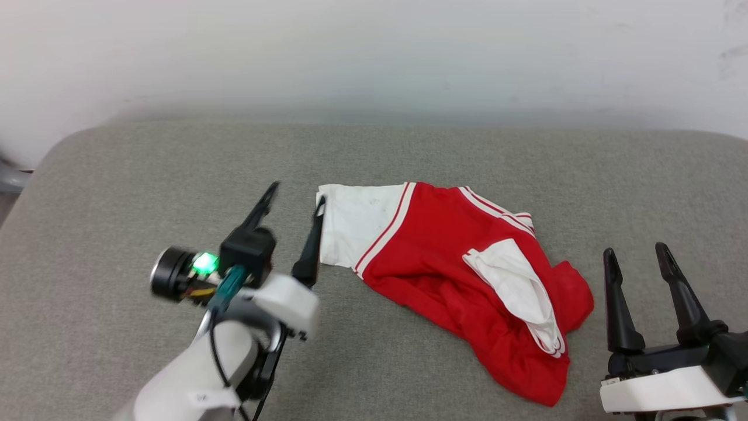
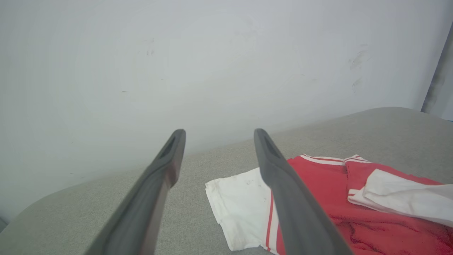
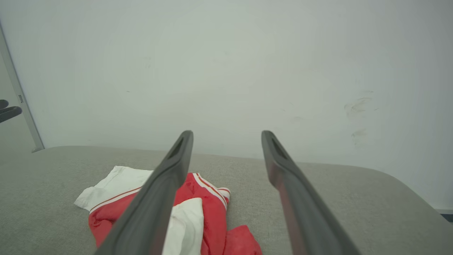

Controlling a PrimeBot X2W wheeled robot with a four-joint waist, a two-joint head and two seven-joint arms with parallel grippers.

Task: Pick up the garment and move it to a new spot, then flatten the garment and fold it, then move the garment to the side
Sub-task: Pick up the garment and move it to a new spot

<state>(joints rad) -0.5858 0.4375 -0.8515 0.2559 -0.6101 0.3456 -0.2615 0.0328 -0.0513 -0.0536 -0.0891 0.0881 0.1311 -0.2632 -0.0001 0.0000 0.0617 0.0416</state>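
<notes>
The garment (image 1: pixel 461 275), a red jersey shirt with white sleeves and red-white striped trim, lies crumpled in the middle of the grey cushioned surface (image 1: pixel 146 175). One white sleeve (image 1: pixel 356 225) spreads flat toward the left; the other lies bunched on top. My left gripper (image 1: pixel 295 202) hovers open just left of that flat sleeve, nothing between its fingers. In the left wrist view the garment (image 2: pixel 318 198) sits below and to the right of the open fingers (image 2: pixel 162 166). My right gripper (image 1: pixel 637 252) stands open to the right of the garment (image 3: pixel 212 209), apart from it.
A pale wall (image 1: pixel 374 52) rises right behind the surface's back edge. The rounded corners of the grey surface show at far left and far right. A dark object (image 3: pixel 9 111) pokes in at the left edge of the right wrist view.
</notes>
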